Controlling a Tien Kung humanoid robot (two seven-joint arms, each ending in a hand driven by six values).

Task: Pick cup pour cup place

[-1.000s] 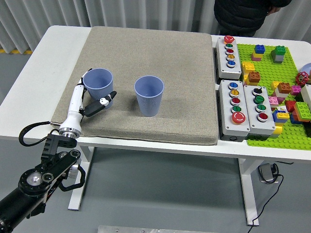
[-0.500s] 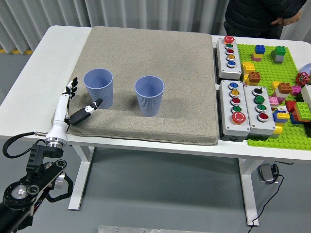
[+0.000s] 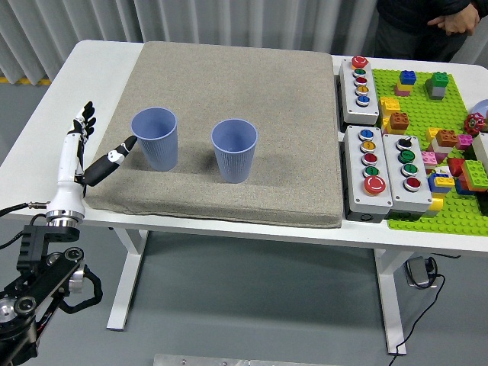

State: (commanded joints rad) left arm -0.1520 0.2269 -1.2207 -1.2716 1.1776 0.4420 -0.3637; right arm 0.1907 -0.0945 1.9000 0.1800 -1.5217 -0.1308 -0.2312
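Observation:
Two blue ribbed cups stand upright on the grey mat [image 3: 267, 84]: the left cup [image 3: 155, 138] and the right cup [image 3: 234, 149]. My left hand [image 3: 95, 149] is at the table's left edge, just left of the left cup and apart from it. Its fingers [image 3: 80, 122] are spread upward and the thumb points toward the cup. It holds nothing. I cannot see into the cups well enough to tell their contents. My right hand is out of view.
Three grey button boxes [image 3: 374, 171] sit right of the mat. A green baseplate [image 3: 427, 210] with several coloured bricks lies at the far right. A person in dark clothes [image 3: 427, 23] stands at the far right side.
My left hand has drawn back to the left and away from the left cup, from beside it to the table's edge. The person has shifted right. Both cups stay put.

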